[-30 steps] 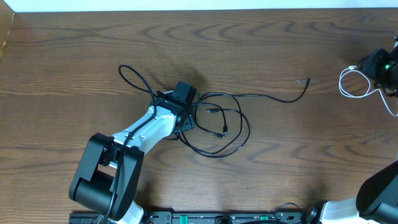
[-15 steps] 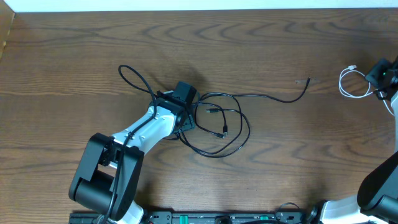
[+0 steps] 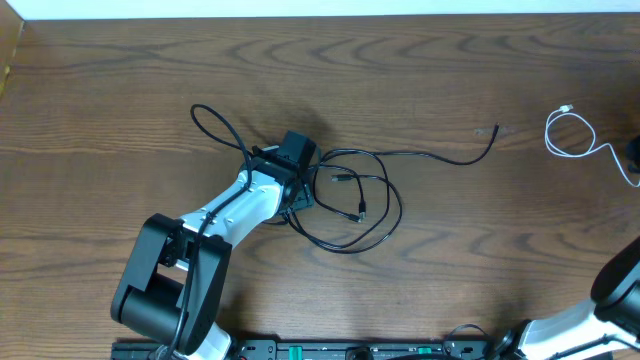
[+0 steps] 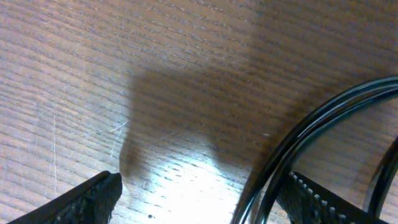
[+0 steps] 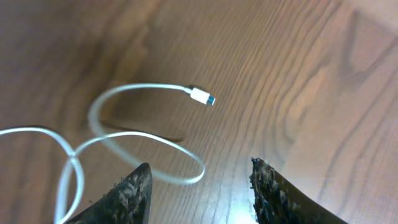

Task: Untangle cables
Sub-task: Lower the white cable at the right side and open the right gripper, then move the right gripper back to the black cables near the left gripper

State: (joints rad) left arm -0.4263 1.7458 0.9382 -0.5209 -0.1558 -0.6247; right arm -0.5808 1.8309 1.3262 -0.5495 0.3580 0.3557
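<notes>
The black cable (image 3: 350, 200) lies in tangled loops at the table's middle, with one end trailing right (image 3: 495, 130). My left gripper (image 3: 296, 152) sits low over the tangle's left side. In the left wrist view it is open (image 4: 202, 186), with two strands of the black cable (image 4: 311, 130) passing just inside its right finger. The white cable (image 3: 565, 130) lies apart at the far right in a loop. In the right wrist view its plug (image 5: 200, 95) and loop (image 5: 124, 134) lie on the wood. My right gripper (image 5: 199, 180) is open and empty above them.
The wooden table (image 3: 420, 70) has a pale edge along the back. The left arm (image 3: 180, 270) reaches in from the front left. The right arm (image 3: 615, 290) shows at the front right corner, and its gripper is almost out of the overhead view.
My right gripper has moved right, out of the overhead frame, leaving the white cable lying in a loop on the table. The left arm and black cable have not moved.
</notes>
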